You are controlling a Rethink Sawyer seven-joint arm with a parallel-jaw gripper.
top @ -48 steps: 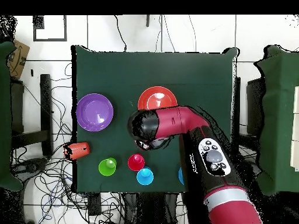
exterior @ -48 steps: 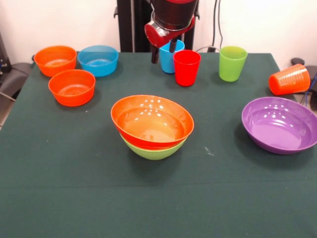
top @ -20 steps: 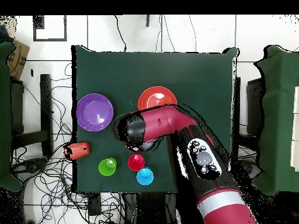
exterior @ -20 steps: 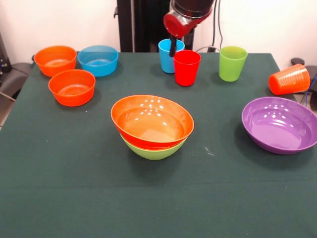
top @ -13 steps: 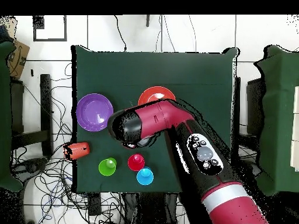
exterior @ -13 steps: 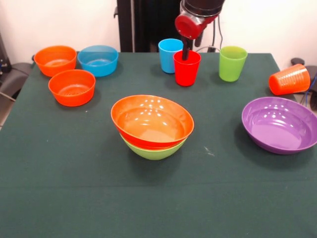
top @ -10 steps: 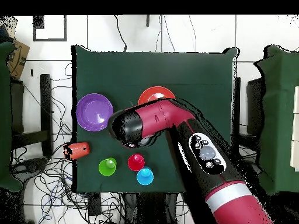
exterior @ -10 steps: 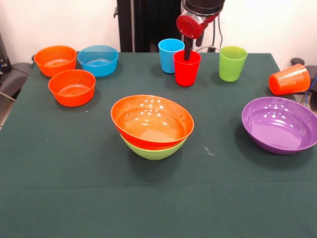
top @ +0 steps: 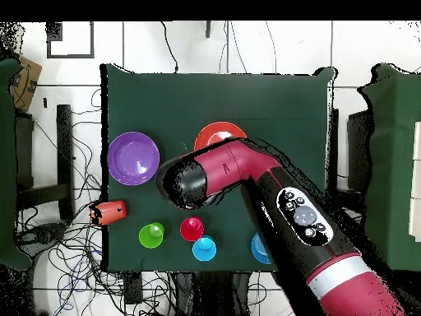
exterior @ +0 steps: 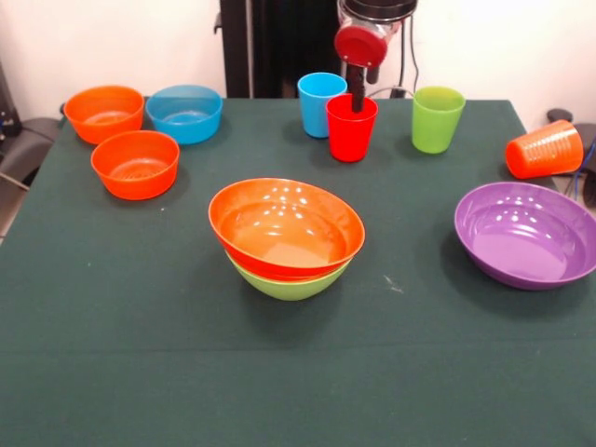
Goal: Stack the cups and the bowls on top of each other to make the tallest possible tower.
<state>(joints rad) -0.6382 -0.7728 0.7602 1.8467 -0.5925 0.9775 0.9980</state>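
Plastic: four cups (exterior: 351,126), six bowls (exterior: 286,229), two stacked; claw (exterior: 356,101) over table in front of red cup, grip unclear.

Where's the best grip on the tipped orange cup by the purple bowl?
Judging by its pose, grip across the ribbed wall mid-body, coming straight down. The orange cup lies on its side at the table edge, mouth pointing off the table, so the rim isn't reachable from above. It may roll; close slowly.
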